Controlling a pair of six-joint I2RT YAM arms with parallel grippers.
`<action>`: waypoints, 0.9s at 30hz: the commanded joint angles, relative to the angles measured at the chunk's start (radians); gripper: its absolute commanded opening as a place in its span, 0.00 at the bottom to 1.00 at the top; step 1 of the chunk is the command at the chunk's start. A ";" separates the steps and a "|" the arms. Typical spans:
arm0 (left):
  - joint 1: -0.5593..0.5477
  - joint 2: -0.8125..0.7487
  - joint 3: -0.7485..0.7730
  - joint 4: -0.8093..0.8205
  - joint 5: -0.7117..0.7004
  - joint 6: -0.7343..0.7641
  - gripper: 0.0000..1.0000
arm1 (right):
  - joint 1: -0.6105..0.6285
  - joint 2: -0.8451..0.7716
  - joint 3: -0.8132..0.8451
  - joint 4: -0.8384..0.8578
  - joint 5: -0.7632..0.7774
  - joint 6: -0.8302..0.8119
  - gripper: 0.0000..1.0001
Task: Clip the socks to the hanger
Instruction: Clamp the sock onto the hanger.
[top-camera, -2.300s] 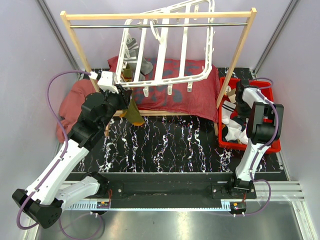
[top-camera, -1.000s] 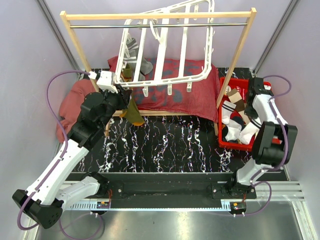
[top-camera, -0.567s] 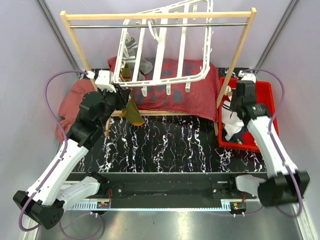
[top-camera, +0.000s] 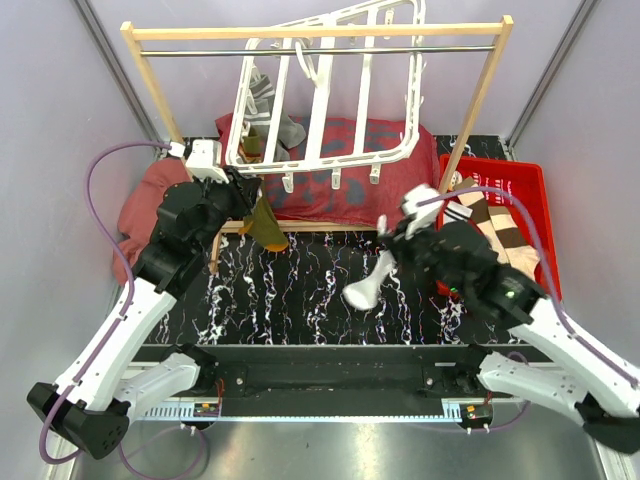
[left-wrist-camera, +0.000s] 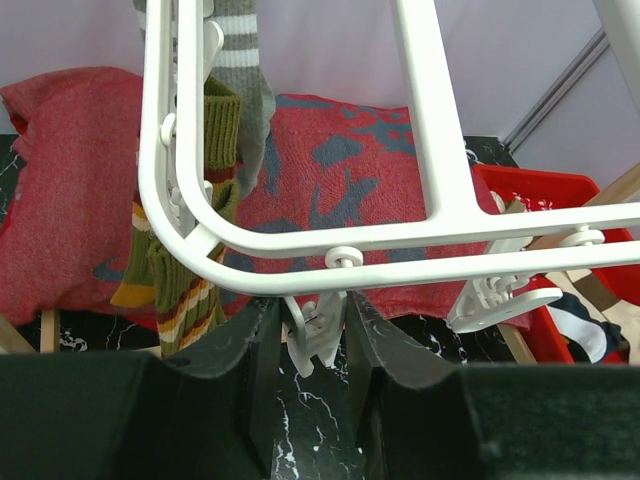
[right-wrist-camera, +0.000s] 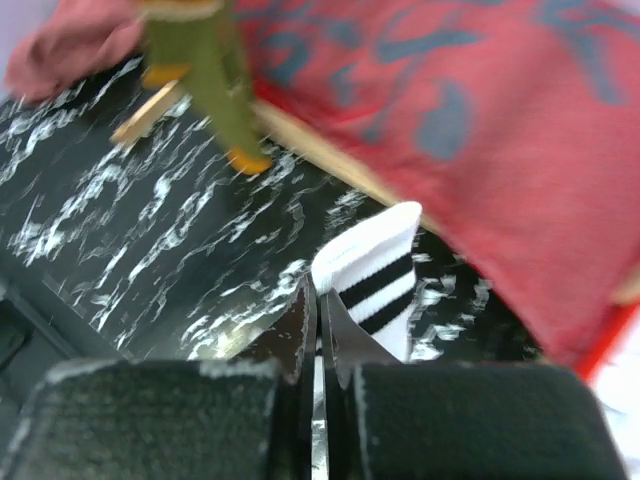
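The white hanger (top-camera: 330, 90) hangs tilted from the rail, with a grey striped sock (top-camera: 275, 115) clipped on it. An olive-brown sock (top-camera: 265, 225) dangles at its lower left corner. My left gripper (top-camera: 243, 190) is at that corner; in the left wrist view its jaws are shut on one small white clip (left-wrist-camera: 318, 330) under the hanger bar (left-wrist-camera: 420, 250). My right gripper (top-camera: 392, 245) is over the table's middle, shut on a white sock with dark stripes (top-camera: 368, 282). The right wrist view shows that sock's cuff (right-wrist-camera: 375, 270) beside the closed fingertips (right-wrist-camera: 300, 320).
A wooden rail frame (top-camera: 320, 32) carries the hanger. Red cloths (top-camera: 340, 180) lie under it at the back. A red bin (top-camera: 535, 190) at the right holds beige-brown striped socks (top-camera: 500, 225). Other clips (left-wrist-camera: 495, 295) dangle along the hanger's lower bar.
My right arm has swung from the red bin to the middle of the table, carrying the white striped sock. The left gripper has stayed at the hanger's corner clip.
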 joint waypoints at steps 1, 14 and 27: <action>0.011 0.006 0.028 -0.073 0.026 -0.030 0.00 | 0.292 0.071 -0.051 0.171 0.253 0.005 0.00; 0.035 -0.005 0.031 -0.083 0.040 -0.052 0.00 | 0.652 0.545 -0.094 0.909 0.655 -0.356 0.00; 0.077 -0.014 0.031 -0.076 0.119 -0.080 0.00 | 0.526 0.725 0.081 1.006 0.410 -0.446 0.00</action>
